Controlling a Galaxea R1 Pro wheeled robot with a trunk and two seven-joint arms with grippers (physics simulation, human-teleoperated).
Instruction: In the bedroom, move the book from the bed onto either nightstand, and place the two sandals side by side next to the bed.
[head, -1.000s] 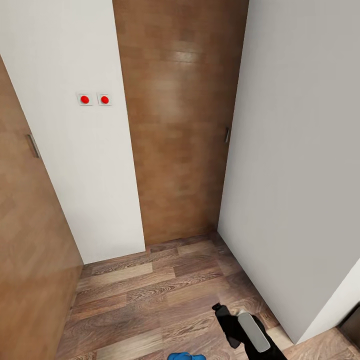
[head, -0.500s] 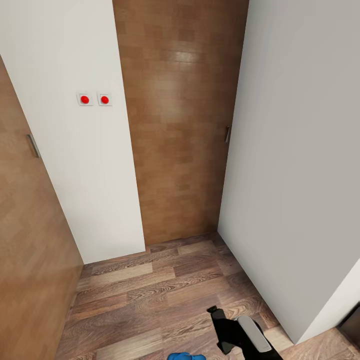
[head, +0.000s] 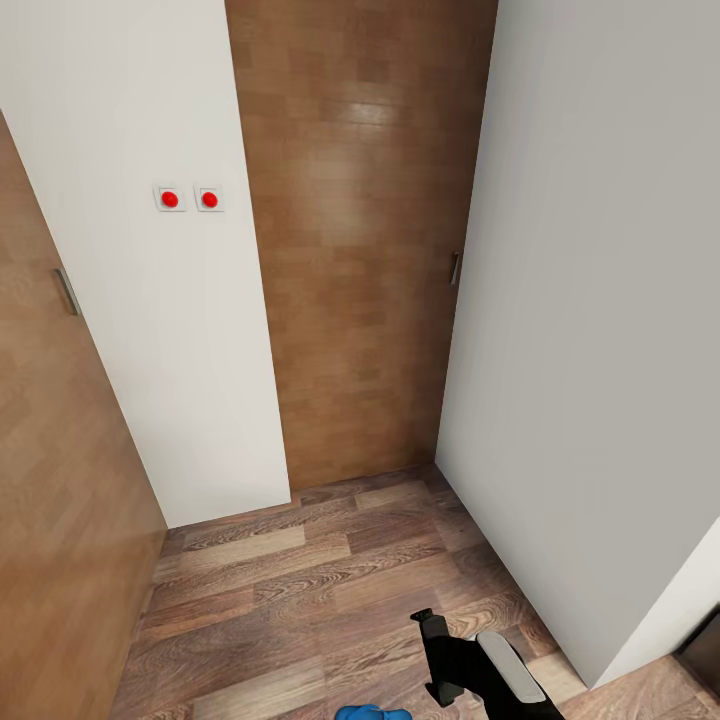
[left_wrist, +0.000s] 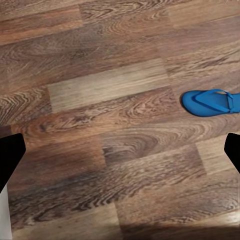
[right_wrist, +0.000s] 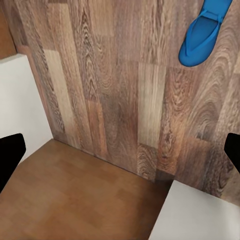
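Sandal (head: 372, 713) first: one bright blue flip-flop pokes in at the near edge of the head view, lying flat on the wood-plank floor (head: 300, 580) just left of the right gripper (head: 436, 655). It's the same sandal in the left wrist view (left_wrist: 210, 101), flat on the planks with its strap visible, and in the right wrist view (right_wrist: 202, 31) too, well apart from the walls.

Right gripper is the black thing low in the head view, hanging over the floor with a grey-white arm link behind it. In the right wrist view its two dark fingertips (right_wrist: 10, 155) sit wide apart at the frame edges with nothing between them but floor, so it's spread open and holding nothing. Same story for the left gripper (left_wrist: 120, 150) in its wrist view: fingers spread far apart, bare planks between, nothing gripped.

Rest of the scene is a tight corner. White wall (head: 140, 300) on the left carries two small white switch plates with red buttons (head: 189, 199). A tan wooden door (head: 360, 230) stands at the far end, another wooden panel (head: 50, 480) with a metal handle (head: 67, 292) on the far left, and a big white wall (head: 600, 300) on the right.
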